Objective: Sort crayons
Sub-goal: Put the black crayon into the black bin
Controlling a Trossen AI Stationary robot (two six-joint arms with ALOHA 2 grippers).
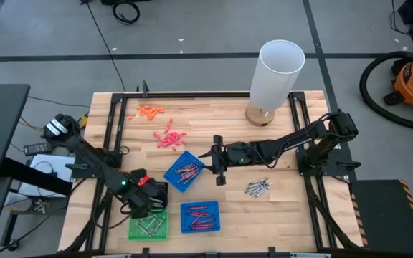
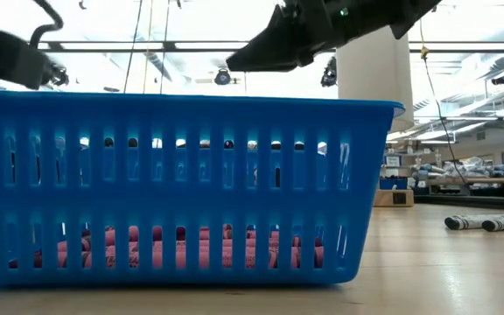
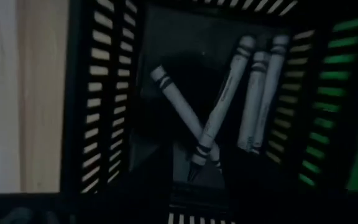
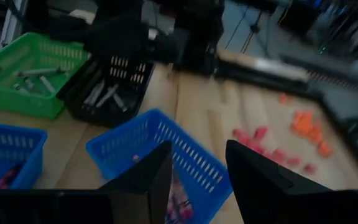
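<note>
Grey-silver crayons point(image 3: 253, 93) lie inside a black slotted tray point(image 3: 107, 112). Two cross each other in an X near the middle; two more lie side by side against one wall. Pale desk point(image 3: 39, 93) shows beside the tray.

Looking straight down from high above: whole table point(image 1: 264, 165) and both arms in frame. Sitting at table-top height, facing level into the room, pressed close against a blue basket point(image 2: 173, 188) filling most of the frame. Riding the left wrist, peering steeply and very near into a black basket point(image 3: 123, 93). Riding the right wrist, tilted down over the blue basket point(image 4: 160, 152), also catching the black basket point(image 4: 107, 93).
</note>
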